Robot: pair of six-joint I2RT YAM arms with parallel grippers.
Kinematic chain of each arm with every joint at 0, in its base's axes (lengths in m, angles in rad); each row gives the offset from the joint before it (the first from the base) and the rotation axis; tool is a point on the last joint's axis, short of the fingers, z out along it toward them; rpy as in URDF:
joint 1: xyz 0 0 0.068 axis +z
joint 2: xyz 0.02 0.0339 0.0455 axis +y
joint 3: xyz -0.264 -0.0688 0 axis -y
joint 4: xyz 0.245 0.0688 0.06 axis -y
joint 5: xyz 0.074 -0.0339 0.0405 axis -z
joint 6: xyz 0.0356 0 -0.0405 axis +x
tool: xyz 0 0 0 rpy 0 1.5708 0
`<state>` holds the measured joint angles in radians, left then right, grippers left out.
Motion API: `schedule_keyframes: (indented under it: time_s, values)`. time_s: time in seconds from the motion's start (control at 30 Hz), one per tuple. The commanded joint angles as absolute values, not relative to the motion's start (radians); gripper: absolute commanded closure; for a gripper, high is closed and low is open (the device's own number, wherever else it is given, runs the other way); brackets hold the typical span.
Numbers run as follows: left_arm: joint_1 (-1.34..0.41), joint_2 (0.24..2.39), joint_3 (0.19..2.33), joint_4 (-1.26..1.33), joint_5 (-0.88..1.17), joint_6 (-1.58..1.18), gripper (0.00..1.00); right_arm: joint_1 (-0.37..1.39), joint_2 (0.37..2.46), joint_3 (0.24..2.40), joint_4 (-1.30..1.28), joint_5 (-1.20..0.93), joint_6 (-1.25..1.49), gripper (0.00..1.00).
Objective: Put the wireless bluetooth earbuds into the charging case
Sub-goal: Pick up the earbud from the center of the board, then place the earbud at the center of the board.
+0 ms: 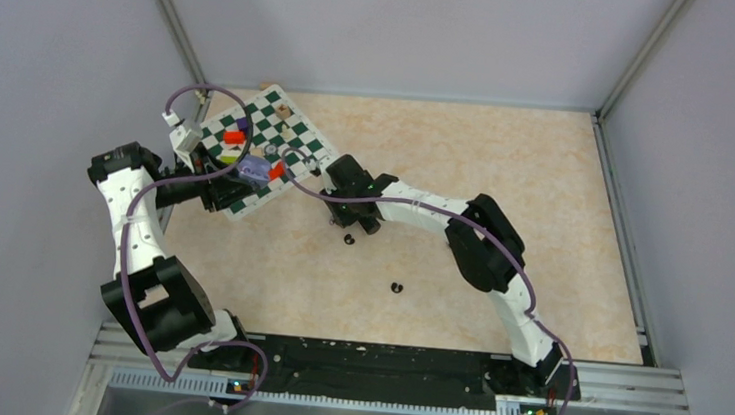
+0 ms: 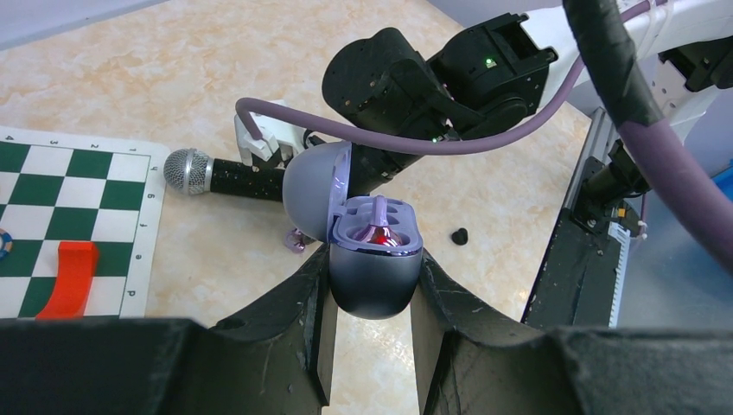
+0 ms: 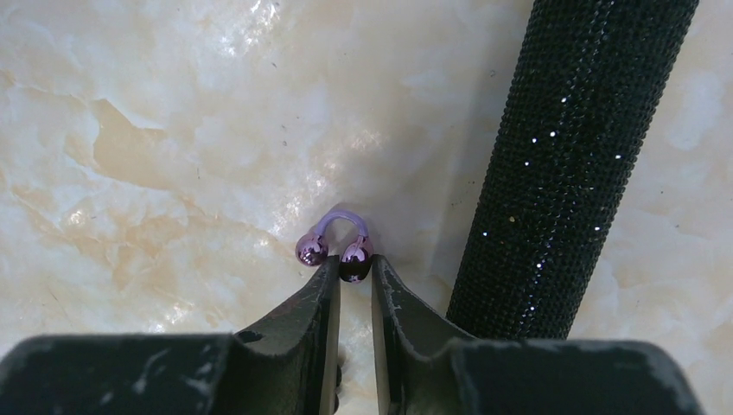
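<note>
Right wrist view: the right gripper has its fingers nearly together, tips against a purple earbud on the table; whether it is pinched I cannot tell. A black microphone lies just beside. The left gripper clamps the open charging case. A black earbud lies near the right gripper, a second black earbud well apart.

From above, the chess mat lies at ten o'clock on the worktop. The charging case sits in the left tool, the microphone to its right, under the right arm. An earbud lies at the tips of the right tool. One loose earbud lies mid-worktop, another earbud at its five o'clock.
</note>
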<state>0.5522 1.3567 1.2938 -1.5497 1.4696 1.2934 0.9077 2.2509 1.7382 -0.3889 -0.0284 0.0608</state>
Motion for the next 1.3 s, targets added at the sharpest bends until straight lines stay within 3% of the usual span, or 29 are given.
schedule_keyframes:
  time_s: [0.0, 0.63, 1.0, 1.27]
  values:
    - [0.558, 1.331, 1.285, -1.588, 1.514, 1.319, 1.0, 0.922, 2.252, 1.792, -0.38, -0.033, 0.054, 0.84]
    - [0.558, 1.331, 1.285, -1.587, 1.515, 1.319, 1.0, 0.864, 1.96, 1.732, -0.381, -0.023, 0.006, 0.87]
    - [0.558, 1.327, 1.285, -1.588, 1.518, 1.318, 1.0, 0.615, 1.802, 1.435, -0.28, -0.02, 0.007, 0.87]
    - [0.558, 1.334, 1.285, -1.588, 1.517, 1.319, 1.0, 0.539, 1.809, 1.247, -0.226, 0.056, -0.062, 0.86]
